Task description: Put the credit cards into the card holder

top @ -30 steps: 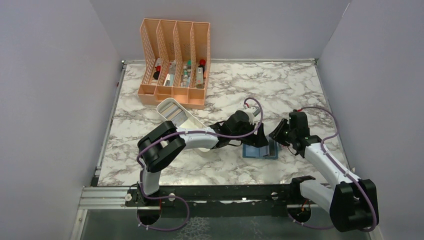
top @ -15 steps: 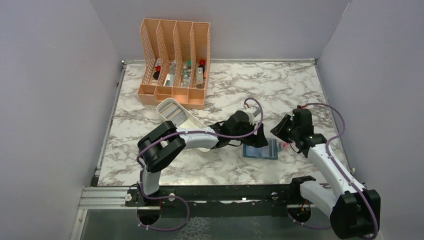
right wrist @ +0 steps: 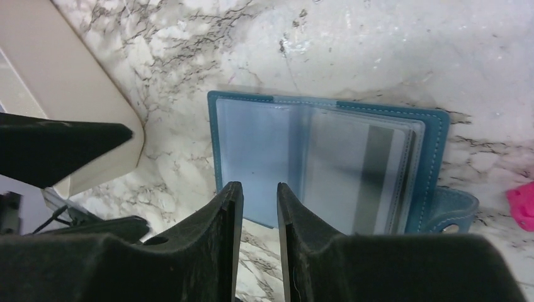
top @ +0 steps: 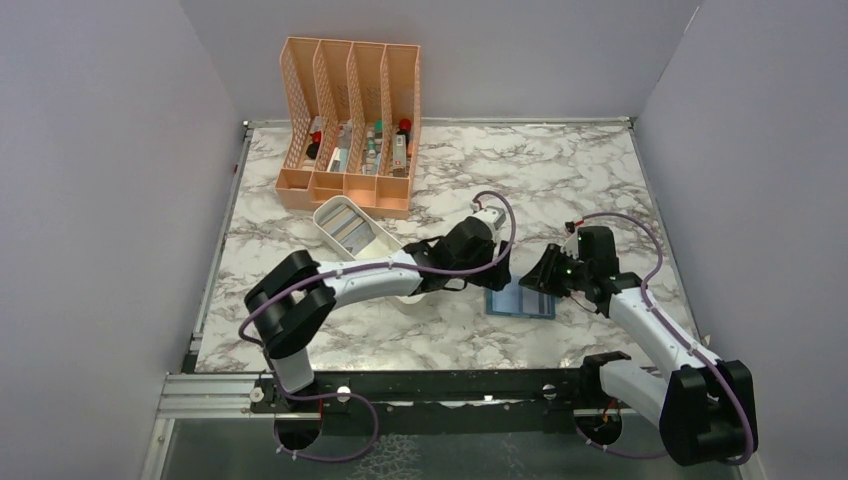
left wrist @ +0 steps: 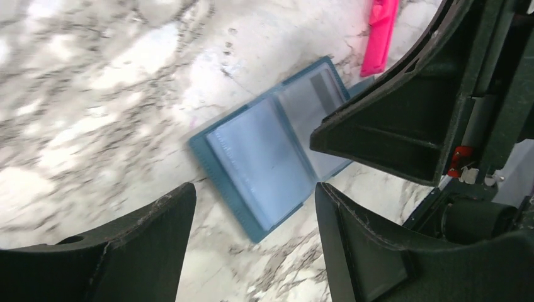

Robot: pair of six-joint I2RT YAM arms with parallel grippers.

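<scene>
The card holder lies opened flat on the glossy grey-veined marble table, near its front edge and between the two arms. It is a small teal rectangle of leathery material with pale stitching along the border, and its closing tab sticks out to one side. Inside are clear, slightly cloudy plastic sleeves. One sleeve holds a pale card crossed by a dark stripe, and the other half looks plain blue-grey. The left gripper hangs just over the holder with its matte black, wedge-shaped jaws spread wide and nothing between them. The right gripper is poised at the holder's edge, its jaws parted by only a narrow slit, and no card shows in the gap. Just beside the holder sits a smooth white oblong tray, and a flat bright pink piece lies near the tab. A peach mesh organizer stands at the back.
</scene>
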